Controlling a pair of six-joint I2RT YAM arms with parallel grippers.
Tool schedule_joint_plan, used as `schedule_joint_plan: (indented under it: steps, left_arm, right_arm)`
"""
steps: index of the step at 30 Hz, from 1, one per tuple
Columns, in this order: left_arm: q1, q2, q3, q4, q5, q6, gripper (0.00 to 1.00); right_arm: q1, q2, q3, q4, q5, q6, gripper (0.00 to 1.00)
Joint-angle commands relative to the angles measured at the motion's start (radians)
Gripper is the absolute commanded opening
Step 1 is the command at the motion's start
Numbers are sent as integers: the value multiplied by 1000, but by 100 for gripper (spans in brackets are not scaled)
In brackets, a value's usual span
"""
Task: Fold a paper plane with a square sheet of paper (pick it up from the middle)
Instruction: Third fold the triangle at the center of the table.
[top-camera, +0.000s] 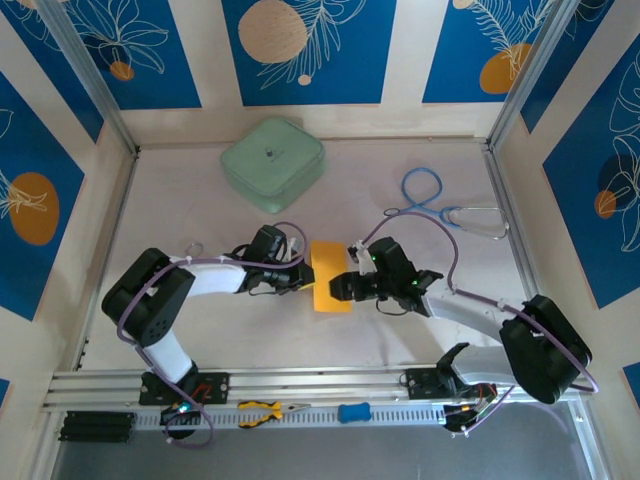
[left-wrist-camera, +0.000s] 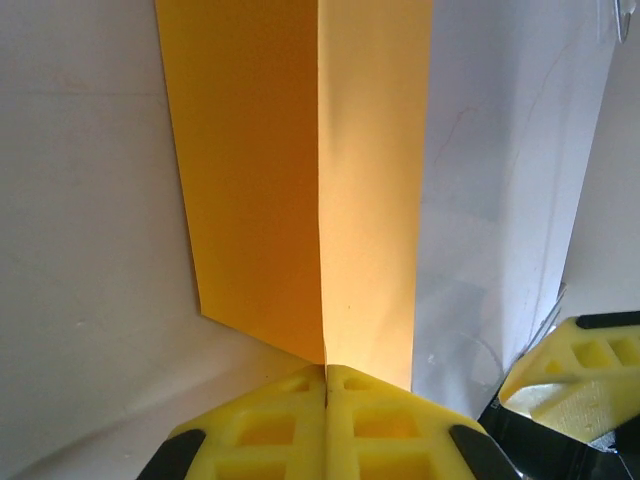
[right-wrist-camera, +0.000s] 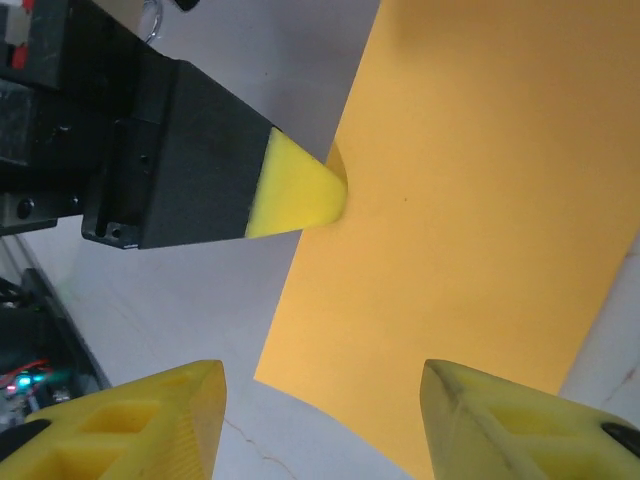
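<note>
The square sheet of paper (top-camera: 328, 256), bright orange-yellow, is held between my two grippers at the middle of the table. My left gripper (top-camera: 307, 277) is shut on the sheet's left edge. In the left wrist view its yellow fingertips (left-wrist-camera: 327, 374) pinch the paper (left-wrist-camera: 300, 180) where a straight crease runs away from them. My right gripper (top-camera: 342, 286) stands open at the sheet's right side. In the right wrist view its fingers (right-wrist-camera: 320, 410) are spread wide over the paper (right-wrist-camera: 480, 200), gripping nothing, and the left gripper's yellow tip (right-wrist-camera: 298, 186) presses the far edge.
A mint-green rounded case (top-camera: 272, 163) sits at the back left. A blue-looped metal tool (top-camera: 432, 196) lies at the back right. Yellow-handled pliers (top-camera: 265, 410) and a small blue piece (top-camera: 353, 411) rest on the front rail (top-camera: 120, 385).
</note>
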Motion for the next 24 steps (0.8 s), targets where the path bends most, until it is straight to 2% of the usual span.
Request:
schedule_joint_plan:
  steps: [1, 5, 9, 14, 20, 24]
  left_arm:
    - [6, -28, -10, 21, 26, -21, 0]
    - [7, -30, -10, 25, 30, -22, 0]
    - [8, -30, -8, 25, 33, -23, 0]
    - [9, -31, -7, 17, 36, -20, 0]
    - [10, -33, -2, 15, 38, -21, 0]
    - [11, -33, -2, 14, 37, -20, 0]
  right_arm:
    - [192, -80, -114, 179, 324, -296, 63]
    - [341, -30, -83, 163, 487, -467, 64]
    - [464, 58, -84, 274, 653, -587, 64]
    - [527, 147, -58, 331, 794, -661, 64]
    - [573, 239, -29, 369, 893, -710, 64]
    - [591, 287, -13, 389, 948, -713, 60]
